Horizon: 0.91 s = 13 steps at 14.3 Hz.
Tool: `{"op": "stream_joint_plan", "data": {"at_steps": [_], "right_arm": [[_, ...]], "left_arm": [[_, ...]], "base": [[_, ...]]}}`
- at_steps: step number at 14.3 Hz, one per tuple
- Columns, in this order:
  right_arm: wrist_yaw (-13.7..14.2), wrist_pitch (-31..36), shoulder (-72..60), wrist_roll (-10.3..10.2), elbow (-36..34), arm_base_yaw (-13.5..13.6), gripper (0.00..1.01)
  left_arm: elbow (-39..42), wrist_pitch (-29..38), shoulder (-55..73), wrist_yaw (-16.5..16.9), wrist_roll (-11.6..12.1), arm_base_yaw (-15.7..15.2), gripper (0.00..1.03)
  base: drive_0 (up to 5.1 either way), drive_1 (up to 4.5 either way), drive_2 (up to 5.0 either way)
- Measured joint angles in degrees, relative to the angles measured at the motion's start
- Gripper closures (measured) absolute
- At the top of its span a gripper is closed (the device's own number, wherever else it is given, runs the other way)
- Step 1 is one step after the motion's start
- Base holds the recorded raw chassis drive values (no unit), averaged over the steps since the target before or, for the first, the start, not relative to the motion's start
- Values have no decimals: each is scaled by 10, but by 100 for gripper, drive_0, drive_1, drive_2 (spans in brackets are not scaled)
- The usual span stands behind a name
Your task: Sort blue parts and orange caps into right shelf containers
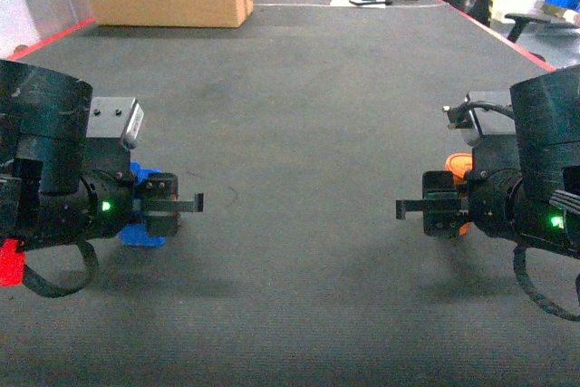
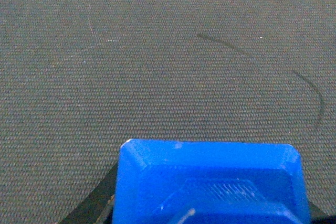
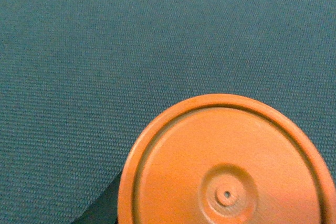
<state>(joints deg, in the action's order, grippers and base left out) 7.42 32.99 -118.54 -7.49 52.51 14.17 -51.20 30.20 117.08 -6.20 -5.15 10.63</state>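
While both arms ride level over the floor, left tool (image 1: 172,204) closes on a blue part (image 2: 210,184) and right tool (image 1: 430,208) on an orange cap (image 3: 227,161), seemingly for carrying to the crates.

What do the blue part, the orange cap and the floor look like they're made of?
Blue part: probably rigid plastic, matte, with bevelled edges and fine ridged lines like 3D printing. Orange cap: likely moulded plastic, smooth satin, with a raised rim and small centre dimple. Floor: seemingly dark grey carpet, a fine woven rib showing.

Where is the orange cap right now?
The orange cap is between the right gripper's closing fingers, at the right of the head view, on the grey carpet.
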Motion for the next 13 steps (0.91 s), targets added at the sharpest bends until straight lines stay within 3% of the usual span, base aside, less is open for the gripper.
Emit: {"op": "stream_joint_plan", "data": {"at_steps": [8,10,11,12,13], "right_arm": [[1,25,24,0,-18,5,56],[11,111,112,-11,-84,23,56],[81,216,235,-15,-218,71,56],[167,259,361,-1,-321,115,56],[193,256,377,31,-338,136,56]], "left_arm": [[32,29,-27,-7,0,0,59],[116,156,-136,-77,-2,8,59],[249,224,-308,-172,-6,62,59],[346,274,-466,-296,31,157,59],[354,256,-461,-309,56,183,59]], "base": [[0,0,0],[0,0,0],[0,0,0],[0,0,0],[0,0,0]]}}
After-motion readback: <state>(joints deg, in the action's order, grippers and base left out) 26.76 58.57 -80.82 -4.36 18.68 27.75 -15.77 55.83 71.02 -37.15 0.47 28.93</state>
